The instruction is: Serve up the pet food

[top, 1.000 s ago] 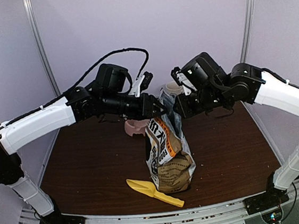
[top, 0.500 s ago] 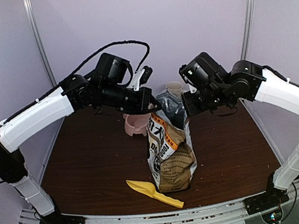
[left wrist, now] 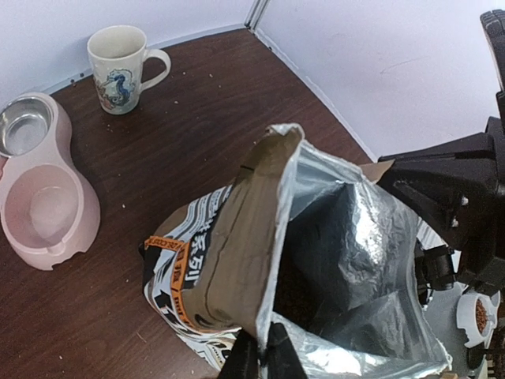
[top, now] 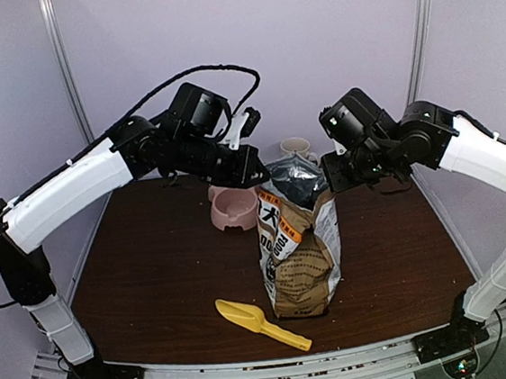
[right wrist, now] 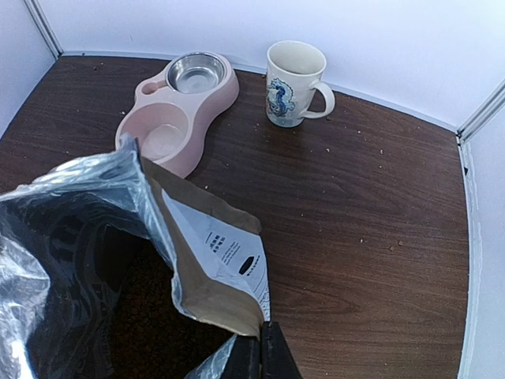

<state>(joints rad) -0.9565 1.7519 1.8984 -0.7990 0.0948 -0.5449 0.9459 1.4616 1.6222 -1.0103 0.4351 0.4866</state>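
Two thin pinches are all that hold the mouth of the tan-and-white printed bag (top: 300, 248) apart, so treat them as the weak point. If one arm pulls outward harder than the other, I judge the foil-lined rim could slip free or tear. The mouth would then fold over the pet food (right wrist: 158, 332), the small dark reddish-brown dry kibble lying deep inside the bag below the silver lining. A lopsided pull could also tip the bag, which stands upright on the dark brown wooden table (top: 153, 272) with nothing bracing it. That would spill kibble across the wood rather than into the pink plastic double bowl (top: 234, 208) just behind it. Note too that both arms are busy while the yellow plastic scoop (top: 260, 323) lies untouched near the front of the bag, and letting go with one arm to fetch it may let the opening sag. The white ceramic mug with a printed figure (right wrist: 293, 83) stands at the back, apart from the bowl and out of the way. As for the jaws, your left gripper (left wrist: 256, 351) is clenched to almost nothing on the paper-and-foil edge at its side of the mouth. Your right gripper (right wrist: 260, 351) is clamped tight on the opposite edge, and each grasps only the bag's rim.
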